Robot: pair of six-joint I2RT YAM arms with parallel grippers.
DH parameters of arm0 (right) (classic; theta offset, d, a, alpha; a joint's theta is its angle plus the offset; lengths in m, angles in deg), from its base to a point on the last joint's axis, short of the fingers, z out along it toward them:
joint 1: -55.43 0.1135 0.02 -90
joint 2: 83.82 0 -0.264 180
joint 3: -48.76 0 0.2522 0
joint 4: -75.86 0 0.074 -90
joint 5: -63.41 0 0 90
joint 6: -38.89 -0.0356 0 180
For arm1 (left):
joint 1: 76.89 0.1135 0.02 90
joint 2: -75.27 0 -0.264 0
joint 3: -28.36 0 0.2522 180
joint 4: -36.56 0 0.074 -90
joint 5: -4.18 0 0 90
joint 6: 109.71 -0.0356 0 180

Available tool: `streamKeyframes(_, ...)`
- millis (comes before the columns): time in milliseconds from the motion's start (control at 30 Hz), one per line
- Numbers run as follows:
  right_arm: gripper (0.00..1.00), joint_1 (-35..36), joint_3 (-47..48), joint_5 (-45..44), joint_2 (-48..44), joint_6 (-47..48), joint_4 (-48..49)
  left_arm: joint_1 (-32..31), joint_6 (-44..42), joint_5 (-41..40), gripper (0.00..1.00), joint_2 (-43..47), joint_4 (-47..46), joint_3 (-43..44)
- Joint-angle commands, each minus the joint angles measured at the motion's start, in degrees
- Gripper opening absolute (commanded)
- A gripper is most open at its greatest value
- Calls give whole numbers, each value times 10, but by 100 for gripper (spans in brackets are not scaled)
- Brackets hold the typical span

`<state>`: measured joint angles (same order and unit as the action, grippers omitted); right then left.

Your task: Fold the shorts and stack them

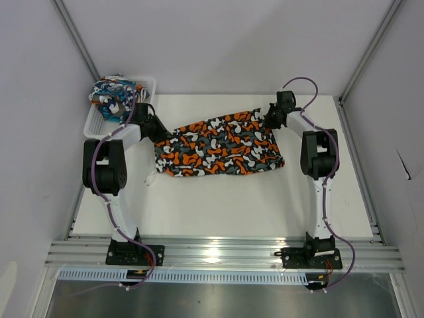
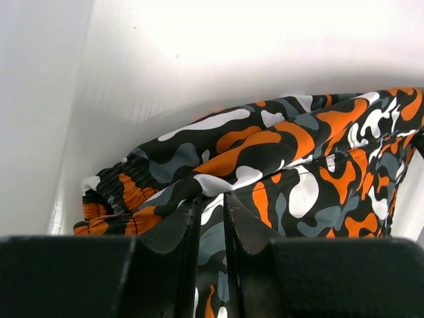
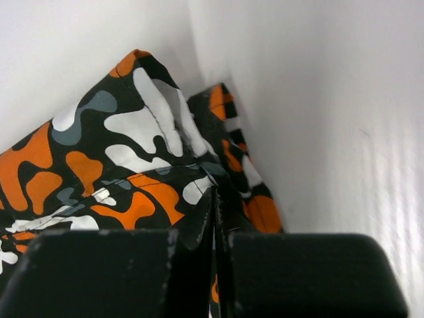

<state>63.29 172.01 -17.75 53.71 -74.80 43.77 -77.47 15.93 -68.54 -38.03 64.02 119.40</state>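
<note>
The camouflage shorts (image 1: 218, 147) lie spread across the middle of the white table (image 1: 218, 205), their far edge lifted a little at both ends. My left gripper (image 1: 161, 134) holds their left end. In the left wrist view its fingertips (image 2: 212, 199) stand narrowly apart with a fold of the camouflage fabric (image 2: 298, 159) pinched between them. My right gripper (image 1: 270, 121) is at the far right corner. In the right wrist view it (image 3: 215, 193) is shut on the cloth (image 3: 126, 152). The blue-teal cartoon shorts (image 1: 114, 96) sit bunched in the basket.
A white mesh basket (image 1: 149, 82) stands at the table's far left corner, just behind my left arm. White walls enclose the table on the left, back and right. An aluminium rail (image 1: 218, 252) runs along the near edge.
</note>
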Motion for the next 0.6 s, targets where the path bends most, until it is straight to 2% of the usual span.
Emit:
streamKeyframes(0, 0, -28, -59, -23, -62, -8, 21, 1, -20, 15, 22, 9, -23, 14)
streamKeyframes(233, 0, -55, -147, -43, -139, -21, 51, -26, -28, 16, 23, 21, -33, 20)
streamKeyframes(400, 0, -65, -163, -30, -155, -18, 54, -42, -35, 18, 25, 33, -32, 31)
streamKeyframes(433, 3, -63, -163, -23, -156, -14, 52, -46, -36, 22, 30, 37, -30, 36)
streamKeyframes(500, 18, -63, -169, -4, -164, -11, 55, -50, -37, 21, 36, 46, -25, 38)
streamKeyframes(567, 21, -61, -193, 13, -176, -5, 62, -55, -36, 21, 44, 63, -17, 37)
